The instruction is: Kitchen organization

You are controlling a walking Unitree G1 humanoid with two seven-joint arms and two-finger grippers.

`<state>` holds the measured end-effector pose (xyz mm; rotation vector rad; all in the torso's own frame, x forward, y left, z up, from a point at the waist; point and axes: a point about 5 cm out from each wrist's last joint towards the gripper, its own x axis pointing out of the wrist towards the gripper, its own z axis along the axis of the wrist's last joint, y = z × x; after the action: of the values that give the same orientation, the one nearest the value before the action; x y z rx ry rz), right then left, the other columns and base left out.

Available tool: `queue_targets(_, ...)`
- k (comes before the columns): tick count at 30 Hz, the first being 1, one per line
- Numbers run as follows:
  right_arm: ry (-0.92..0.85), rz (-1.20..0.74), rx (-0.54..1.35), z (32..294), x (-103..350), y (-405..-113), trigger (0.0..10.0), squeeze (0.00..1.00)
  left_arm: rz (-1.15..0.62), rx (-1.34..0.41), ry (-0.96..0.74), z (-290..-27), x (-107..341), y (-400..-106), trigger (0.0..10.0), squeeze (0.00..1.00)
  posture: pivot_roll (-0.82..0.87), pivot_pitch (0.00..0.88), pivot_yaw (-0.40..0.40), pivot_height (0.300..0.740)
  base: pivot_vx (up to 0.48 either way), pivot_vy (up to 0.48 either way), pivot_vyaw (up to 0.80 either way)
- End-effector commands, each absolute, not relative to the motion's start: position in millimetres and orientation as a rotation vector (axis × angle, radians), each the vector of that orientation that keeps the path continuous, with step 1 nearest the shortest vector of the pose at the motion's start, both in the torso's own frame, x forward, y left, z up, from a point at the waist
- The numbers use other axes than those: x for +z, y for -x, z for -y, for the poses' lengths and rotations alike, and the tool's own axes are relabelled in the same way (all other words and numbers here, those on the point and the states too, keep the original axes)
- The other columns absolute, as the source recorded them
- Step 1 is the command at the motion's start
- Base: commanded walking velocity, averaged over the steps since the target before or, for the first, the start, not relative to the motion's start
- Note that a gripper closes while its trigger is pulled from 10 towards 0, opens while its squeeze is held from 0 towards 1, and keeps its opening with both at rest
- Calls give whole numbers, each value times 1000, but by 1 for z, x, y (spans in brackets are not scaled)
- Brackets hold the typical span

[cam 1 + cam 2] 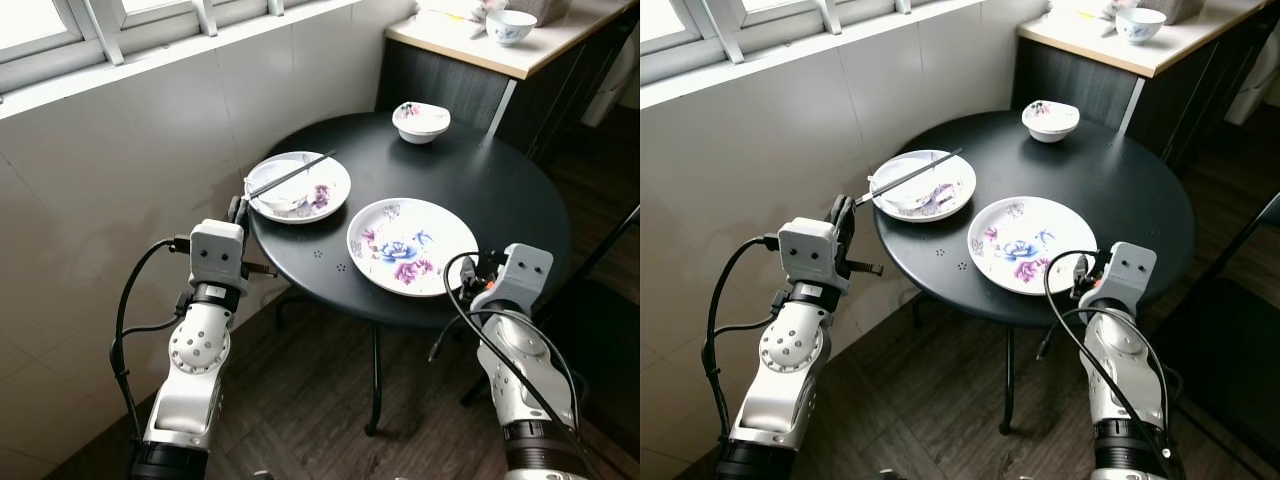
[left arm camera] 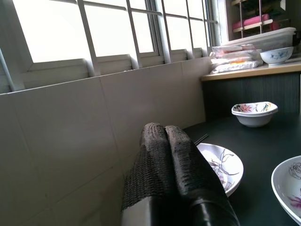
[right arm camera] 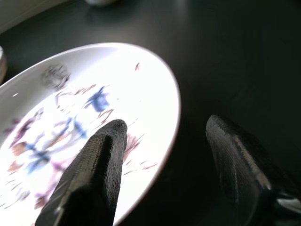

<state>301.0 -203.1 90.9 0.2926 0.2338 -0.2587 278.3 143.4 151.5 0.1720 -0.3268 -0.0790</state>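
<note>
A: Dishes first, head views. Round black table (image 1: pixel 500 190) carries a large floral plate (image 1: pixel 412 246) at the near edge, a second plate (image 1: pixel 300 187) to its left with a bowl (image 1: pixel 278 181) in it and chopsticks (image 1: pixel 292 175) laid across, and a small floral bowl (image 1: pixel 421 121) at the far side. Another bowl (image 1: pixel 510 26) stands on the counter (image 1: pixel 520 55) beyond. My judgement: clearing has hardly begun; every piece on the table is yet to be lifted.

B: Grippers from up there?

A: Left gripper (image 1: pixel 843 222) sits just beside the table's left edge, near the plate with chopsticks, apart from it. Right gripper (image 1: pixel 470 277) is at the near rim of the large floral plate.

B: Left wrist view?

A: Fingers (image 2: pixel 164 160) pressed together, holding nothing. Wall tiles and window (image 2: pixel 94 33) behind; the chopstick plate lies just past the tips, the small bowl farther along the table.

B: Right wrist view?

A: Fingers (image 3: pixel 94 174) spread wide. One lies over the plate's painted face, the other out over bare tabletop, so the rim runs between them. Contact I cannot tell; nothing is pinched yet. Looks lined up for a rim grasp.
</note>
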Motion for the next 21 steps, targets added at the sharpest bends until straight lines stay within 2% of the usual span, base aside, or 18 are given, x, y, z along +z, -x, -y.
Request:
queue_targets(1, -364, -271, -251, 202, 86, -302, 10000, 0, 308, -84, -190, -144, 149, -279, 10000, 0, -4, 33, 9, 740, 0, 0, 0)
queue_targets(6, -488, -321, -242, 200, 80, -306, 10000, 0, 307, -85, -193, -144, 149, -279, 10000, 0, -1, 32, 9, 740, 0, 0, 0)
queue_targets(16, -530, -387, -207, 198, 72, -309, 10000, 0, 302, -79, -197, -144, 148, -279, 10000, 0, 2, 35, 6, 740, 0, 0, 0)
queue_targets(21, -566, -431, -106, 190, 63, -311, 10000, 0, 294, -82, -202, -143, 147, -280, 10000, 0, 0, 35, 7, 740, 0, 0, 0)
